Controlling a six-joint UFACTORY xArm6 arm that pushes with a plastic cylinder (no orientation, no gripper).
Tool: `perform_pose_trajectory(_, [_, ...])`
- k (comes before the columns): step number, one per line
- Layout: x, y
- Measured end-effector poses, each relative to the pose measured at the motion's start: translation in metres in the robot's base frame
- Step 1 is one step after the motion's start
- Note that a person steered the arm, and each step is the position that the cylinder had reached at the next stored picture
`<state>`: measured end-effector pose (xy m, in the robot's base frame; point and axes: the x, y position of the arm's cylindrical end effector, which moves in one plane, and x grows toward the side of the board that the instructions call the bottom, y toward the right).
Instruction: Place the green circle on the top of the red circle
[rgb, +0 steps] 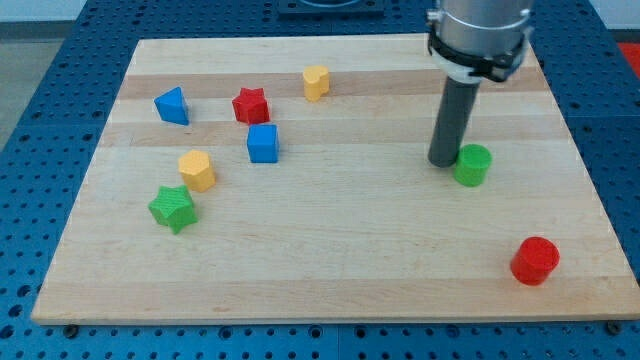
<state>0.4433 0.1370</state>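
On the wooden board (330, 250), my tip (443, 163) — a bare rod, no jaws to open — touches the green circle (472, 164) at right; the red circle (535, 260) sits lower right, well apart — the push remains

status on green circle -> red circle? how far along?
Done: my tip has reached the green circle and sits at its left edge in the view, touching or nearly so.
In hand: lining up the push.
Left: the whole move. The red circle lies well apart, toward the view's bottom right, and the green circle is not yet directly above it. The other blocks sit far to the view's left.
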Motion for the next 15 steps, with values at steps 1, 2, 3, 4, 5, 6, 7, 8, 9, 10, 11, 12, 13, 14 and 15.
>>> perform_pose_trajectory(1, [0.003, 0.006])
perform_pose_trajectory(2, [-0.017, 0.007])
perform_pose_trajectory(3, [-0.01, 0.019])
perform_pose_trajectory(4, [0.004, 0.027])
perform_pose_trajectory(5, [0.015, 0.032])
perform_pose_trajectory(6, [0.031, 0.039])
perform_pose_trajectory(7, [0.047, 0.046])
perform_pose_trajectory(8, [0.06, 0.047])
perform_pose_trajectory(9, [0.045, 0.051])
perform_pose_trajectory(10, [0.042, 0.075])
perform_pose_trajectory(11, [0.042, 0.098])
perform_pose_trajectory(12, [0.053, 0.095])
perform_pose_trajectory(13, [0.063, 0.084])
perform_pose_trajectory(14, [0.074, 0.081])
perform_pose_trajectory(15, [0.062, 0.081])
